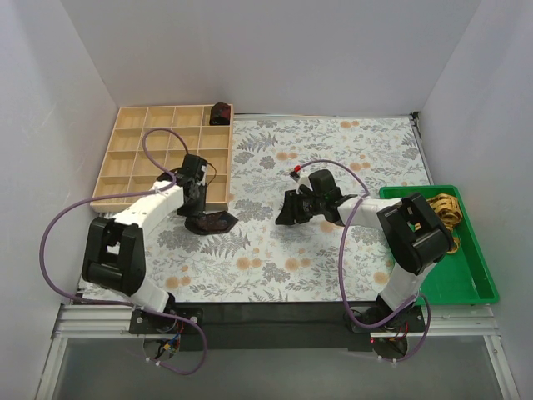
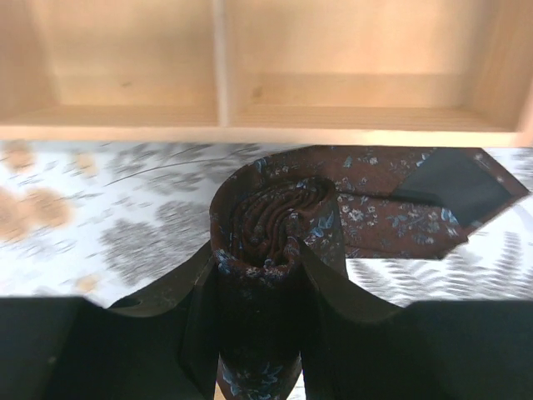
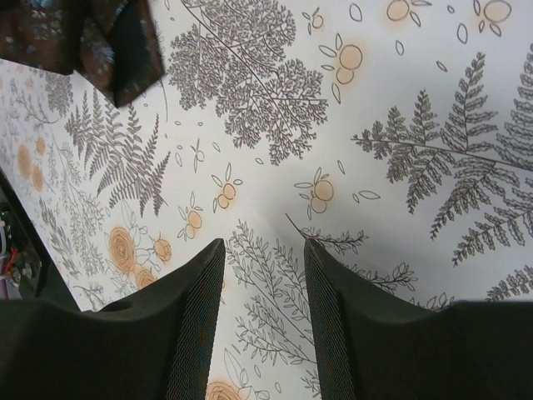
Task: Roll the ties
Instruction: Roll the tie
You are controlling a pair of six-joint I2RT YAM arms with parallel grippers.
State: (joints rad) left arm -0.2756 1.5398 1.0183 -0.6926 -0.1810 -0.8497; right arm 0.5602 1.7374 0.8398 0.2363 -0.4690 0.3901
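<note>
One rolled tie (image 2: 275, 218) is pinched by left end effector (image 2: 260, 268). The right end effector (image 3: 264, 260) is seen spread over desk (image 3: 375, 100).

Clear middle, crowded sides
A bare strip of floral cloth (image 1: 258, 242) lies between the left gripper (image 1: 202, 217) and the right gripper (image 1: 286, 214), and the cloth's far half is free as well. The wooden tray (image 1: 133, 158) stands just behind the left gripper, whose fingers (image 2: 196, 337) clasp the rolled tie (image 2: 275, 225); the tie's pointed end (image 2: 454, 187) spreads flat toward that strip. The green bin (image 1: 476, 287) lines the right edge, seemingly partly under the right arm (image 1: 412, 233).
</note>
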